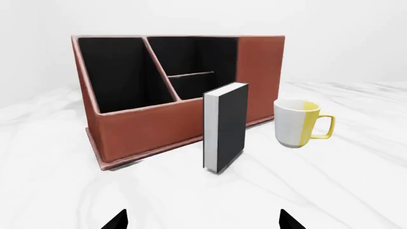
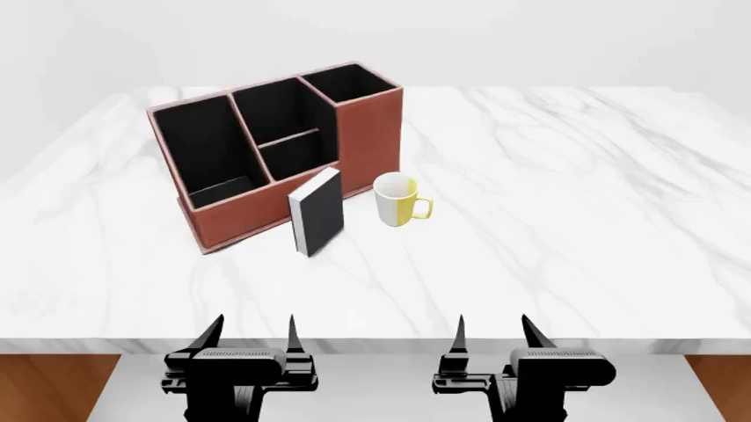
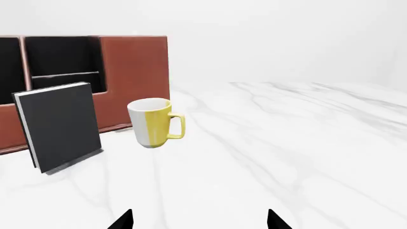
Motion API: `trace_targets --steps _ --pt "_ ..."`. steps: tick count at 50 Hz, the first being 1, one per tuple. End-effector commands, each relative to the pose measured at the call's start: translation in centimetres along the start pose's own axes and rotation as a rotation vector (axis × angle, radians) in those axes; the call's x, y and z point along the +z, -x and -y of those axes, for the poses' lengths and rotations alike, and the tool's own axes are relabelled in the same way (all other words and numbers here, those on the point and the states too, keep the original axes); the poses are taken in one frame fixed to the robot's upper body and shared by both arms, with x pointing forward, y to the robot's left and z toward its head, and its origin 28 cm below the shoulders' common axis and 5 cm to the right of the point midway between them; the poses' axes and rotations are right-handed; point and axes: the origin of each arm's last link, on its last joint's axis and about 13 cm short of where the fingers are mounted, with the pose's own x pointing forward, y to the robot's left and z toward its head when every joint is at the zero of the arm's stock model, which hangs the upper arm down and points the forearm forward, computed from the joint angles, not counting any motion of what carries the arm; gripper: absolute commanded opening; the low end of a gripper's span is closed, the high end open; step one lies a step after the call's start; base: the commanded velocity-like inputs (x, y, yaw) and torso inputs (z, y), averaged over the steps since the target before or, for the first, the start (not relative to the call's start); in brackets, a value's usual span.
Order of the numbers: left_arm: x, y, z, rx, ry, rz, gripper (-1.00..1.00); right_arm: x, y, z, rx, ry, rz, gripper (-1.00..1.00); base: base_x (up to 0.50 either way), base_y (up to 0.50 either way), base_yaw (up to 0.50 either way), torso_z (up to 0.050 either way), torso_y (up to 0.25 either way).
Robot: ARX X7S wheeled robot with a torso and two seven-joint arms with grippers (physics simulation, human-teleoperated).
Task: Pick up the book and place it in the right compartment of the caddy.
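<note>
Near table edge, both arms level, jaws parted

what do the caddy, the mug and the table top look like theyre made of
The caddy looks like matte reddish-brown leather or leatherette with pale edging and a black lining. The mug seems to be glazed ceramic, white and yellow, with a faint sheen. The table top looks like polished white marble, going by its grey veining, though this is only a render.

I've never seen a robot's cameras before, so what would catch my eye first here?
Probably the reddish-brown caddy on the white marble table, its black compartments stepped in height. A black book stands upright just in front of it, with a yellow-and-white mug beside the book. Both grippers, left and right, sit open at the near edge.
</note>
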Motion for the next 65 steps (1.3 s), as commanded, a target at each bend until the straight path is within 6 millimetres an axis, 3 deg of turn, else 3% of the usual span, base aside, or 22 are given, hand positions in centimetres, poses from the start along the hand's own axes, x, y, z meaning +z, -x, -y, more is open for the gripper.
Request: trace_targets --steps 1,21,22,23,29,34,36,42,46,53,65 --pt "0.0 0.0 0.0 -0.001 0.000 0.000 1.00 0.1 0.1 -0.3 0.016 0.036 0.004 1.00 0.00 0.00 0.00 0.000 0.000" --pt "0.0 -0.1 -0.2 -0.004 0.034 -0.009 1.00 0.2 0.0 -0.3 0.029 0.038 0.010 1.00 0.00 0.00 0.00 0.000 0.000" --pt "-1.8 0.0 -0.5 0.024 0.026 0.005 1.00 -2.5 0.5 -0.2 0.027 0.046 -0.112 1.00 0.00 0.00 0.00 0.000 0.000" --pt "0.1 -0.2 -0.2 0.008 0.026 -0.006 1.00 0.2 0.0 -0.3 0.029 0.040 0.010 1.00 0.00 0.00 0.00 0.000 0.000" --pt "-0.6 -0.6 -0.1 0.039 -0.006 -0.076 1.00 0.2 0.1 -0.3 0.039 0.030 0.012 1.00 0.00 0.00 0.00 0.000 0.000" --pt "0.4 -0.3 -0.2 0.043 -0.026 -0.007 1.00 0.8 0.3 -0.3 0.015 0.043 0.058 1.00 0.00 0.00 0.00 0.000 0.000" --pt "2.1 0.0 -0.3 -0.010 0.012 -0.077 1.00 2.0 0.9 -0.1 -0.006 0.036 0.119 1.00 0.07 0.00 0.00 0.000 0.000" --pt "6.3 1.4 -0.7 -0.031 0.034 0.026 1.00 5.5 3.0 0.1 -0.010 0.043 0.233 1.00 0.40 0.00 0.00 0.000 0.000" --pt "8.1 2.0 -1.1 -0.047 0.042 0.058 1.00 7.1 4.1 0.4 -0.014 0.035 0.289 1.00 0.50 0.00 0.00 0.000 0.000" --pt "9.8 3.0 -1.6 -0.038 0.039 0.166 1.00 7.8 4.6 0.5 -0.015 0.037 0.314 1.00 0.50 0.00 0.00 0.000 0.000" --pt "9.7 3.1 -1.5 -0.054 0.020 0.168 1.00 8.0 4.9 0.5 -0.013 0.053 0.332 1.00 0.50 0.00 0.00 0.000 0.000"
